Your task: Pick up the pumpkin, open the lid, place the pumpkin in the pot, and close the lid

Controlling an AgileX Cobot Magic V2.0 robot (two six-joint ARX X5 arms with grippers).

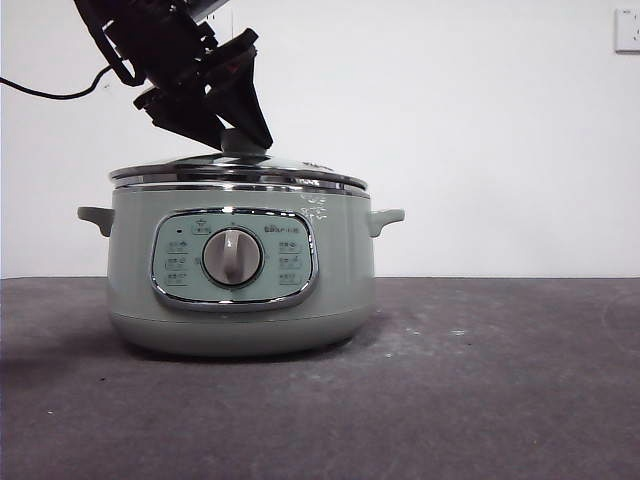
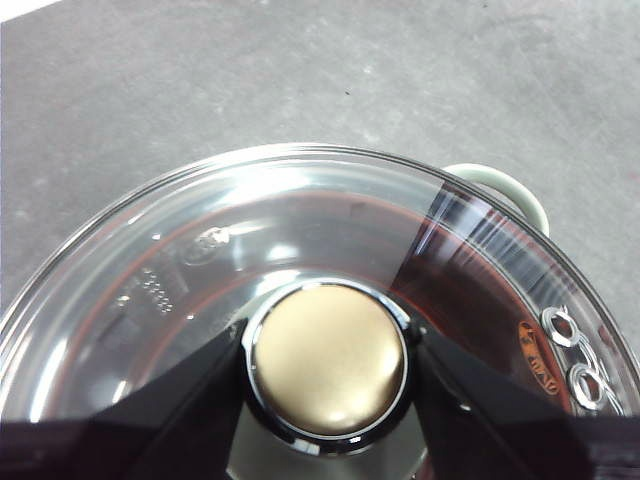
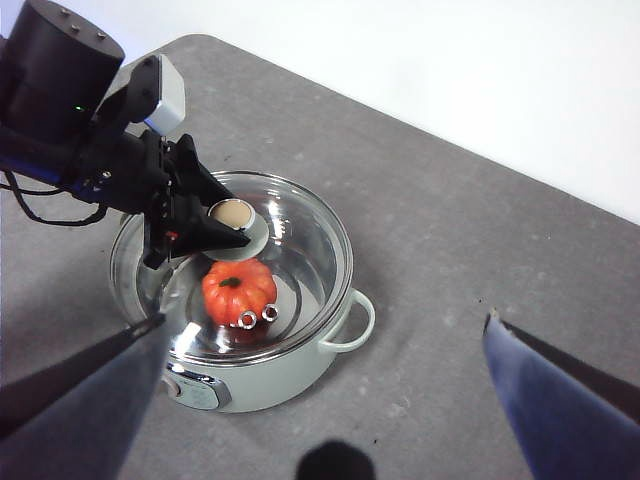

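Note:
The sage-green pot (image 1: 330, 300) stands on the table, left of centre. Its glass lid (image 1: 290, 170) lies on the pot's chrome rim. My left gripper (image 1: 245, 135) comes down from the upper left, its jaws shut on the lid's round knob (image 2: 325, 358), one on each side. In the right wrist view the orange pumpkin (image 3: 238, 288) sits inside the pot (image 3: 290, 370) and shows through the lid (image 3: 290, 235), below the left gripper (image 3: 225, 225). High above the table, to the side of the pot, my right gripper (image 3: 325, 320) hangs open and holds nothing.
The dark grey table (image 1: 480, 380) stretches to the right of the pot. A white wall stands behind, with a socket (image 1: 627, 30) at the top right and a black cable (image 1: 50, 93) at the upper left. A pot handle (image 2: 500, 185) juts out sideways.

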